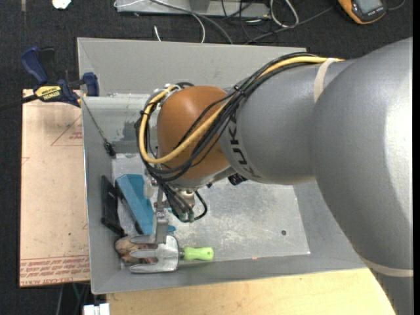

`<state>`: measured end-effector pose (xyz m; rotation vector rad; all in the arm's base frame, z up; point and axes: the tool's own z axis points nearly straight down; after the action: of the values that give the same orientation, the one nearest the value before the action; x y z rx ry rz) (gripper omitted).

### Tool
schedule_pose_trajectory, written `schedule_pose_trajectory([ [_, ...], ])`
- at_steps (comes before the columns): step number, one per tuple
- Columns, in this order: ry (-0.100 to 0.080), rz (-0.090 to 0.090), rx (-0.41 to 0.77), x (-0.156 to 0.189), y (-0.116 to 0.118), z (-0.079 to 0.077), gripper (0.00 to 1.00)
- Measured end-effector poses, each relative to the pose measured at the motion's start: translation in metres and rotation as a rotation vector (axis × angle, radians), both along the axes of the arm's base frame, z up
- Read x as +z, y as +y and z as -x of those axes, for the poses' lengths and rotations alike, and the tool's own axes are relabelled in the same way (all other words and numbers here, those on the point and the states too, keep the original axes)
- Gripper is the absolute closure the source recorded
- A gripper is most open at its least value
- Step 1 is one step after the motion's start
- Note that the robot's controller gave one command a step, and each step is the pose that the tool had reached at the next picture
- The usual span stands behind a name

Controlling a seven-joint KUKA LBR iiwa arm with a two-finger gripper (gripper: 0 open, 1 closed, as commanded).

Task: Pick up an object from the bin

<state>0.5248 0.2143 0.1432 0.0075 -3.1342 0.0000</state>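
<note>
dark floor [92, 15], tangled cables [231, 8]

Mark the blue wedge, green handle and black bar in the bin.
blue wedge [136, 202]: camera view, middle of its top face.
green handle [199, 253]: camera view, middle of the handle.
black bar [109, 205]: camera view, halfway along it.

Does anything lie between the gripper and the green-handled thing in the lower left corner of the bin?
Nothing visible does. The gripper hangs right above the pale head of the green-handled thing; a blue wedge lies close beside it.
</note>
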Motion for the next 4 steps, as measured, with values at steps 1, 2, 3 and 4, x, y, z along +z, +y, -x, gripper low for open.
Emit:
schedule_pose_trajectory([
  [1,-0.007,-0.002,-0.005,0.005,-0.001,-0.002,0.00],
  [2,-0.021,-0.009,-0.155,-0.061,0.015,0.016,0.00],
  [3,-0.017,-0.008,-0.160,-0.046,0.011,0.013,0.00],
  [4,-0.023,-0.010,-0.253,-0.043,0.029,0.023,0.00],
])
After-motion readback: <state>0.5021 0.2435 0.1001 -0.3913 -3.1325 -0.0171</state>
